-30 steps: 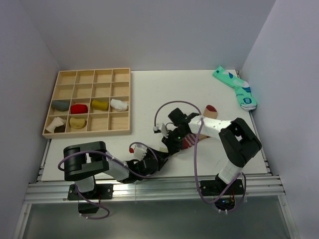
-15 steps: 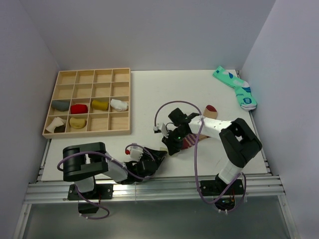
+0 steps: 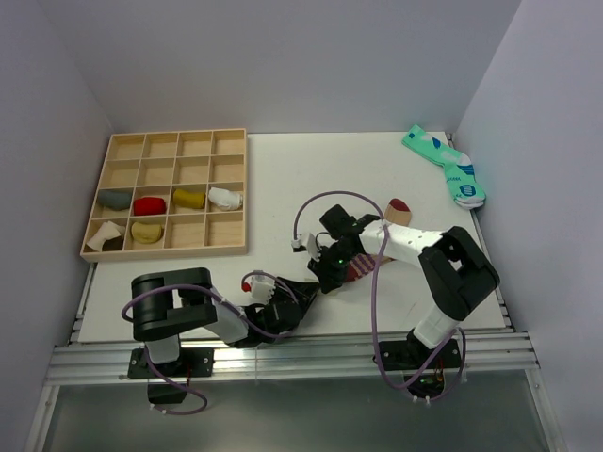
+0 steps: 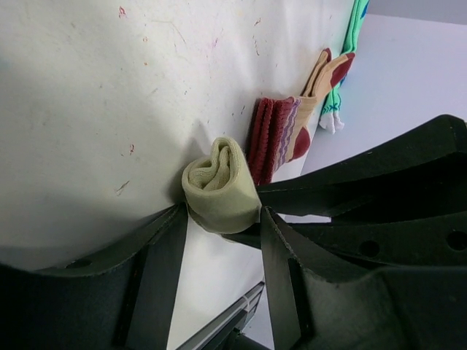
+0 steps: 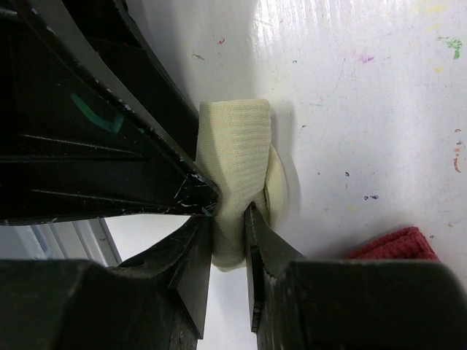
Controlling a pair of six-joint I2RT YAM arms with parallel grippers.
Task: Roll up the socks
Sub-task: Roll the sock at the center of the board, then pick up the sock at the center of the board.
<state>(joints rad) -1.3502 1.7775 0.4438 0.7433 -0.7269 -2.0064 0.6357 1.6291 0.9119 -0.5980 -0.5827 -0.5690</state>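
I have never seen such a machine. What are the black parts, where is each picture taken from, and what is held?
These are two robot arms bolted to a table. One camera looks down from above; the other two sit on the wrists, so the black bars are gripper fingers. The right gripper pinches a rolled olive sock; the left gripper touches its two sides. A tan and maroon sock lies beside it, teal socks at the far right, and a wooden tray holds other rolls.

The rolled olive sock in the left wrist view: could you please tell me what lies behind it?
The tan sock with its maroon striped cuff lies behind the olive sock; the roll hides the cuff's near edge, so contact is unclear.
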